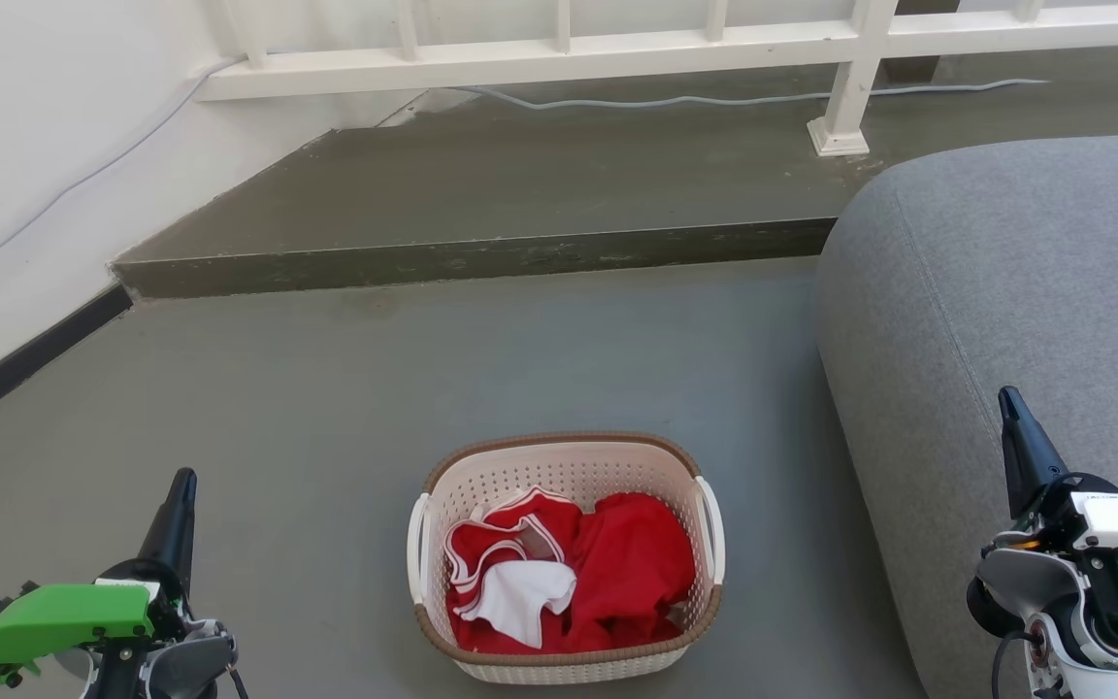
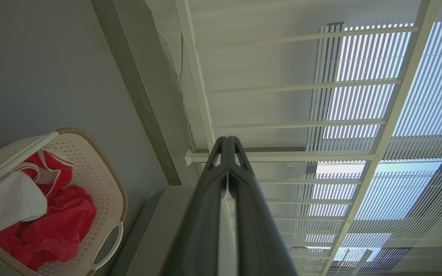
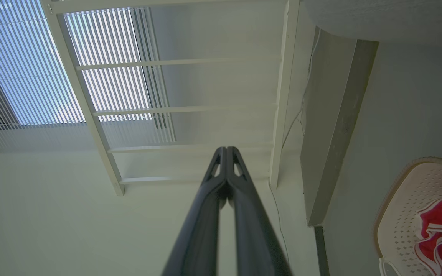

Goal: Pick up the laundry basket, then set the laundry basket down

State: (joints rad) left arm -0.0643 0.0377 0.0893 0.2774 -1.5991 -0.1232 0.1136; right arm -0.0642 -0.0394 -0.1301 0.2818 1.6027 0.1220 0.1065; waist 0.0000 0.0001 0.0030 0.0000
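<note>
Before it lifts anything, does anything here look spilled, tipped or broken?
Nothing stands out. The laundry basket sits upright on the floor, its red and white clothes all inside, none over the rim. The left claw and right claw are shut and clear of it.

Red washing in a cream basket on a grey floor

The laundry basket (image 1: 569, 468) is cream-white and dotted with small holes, with a brown woven-look rim and white handles. In it are red garments (image 1: 632, 558) with white trim and a plain white cloth (image 1: 520, 597). The floor (image 1: 307, 388) is flat grey, the step (image 1: 472, 257) a darker olive-grey and the sofa (image 1: 1005, 291) mid-grey. The wall (image 1: 35, 146) and railing (image 1: 559, 58) are white, and the skirting (image 1: 25, 359) is black. The left gripper (image 1: 185, 478) is black with a bright green housing, the right gripper (image 1: 1008, 398) black with white. The blinds (image 2: 363, 107) show thin white-and-blue stripes.
</note>
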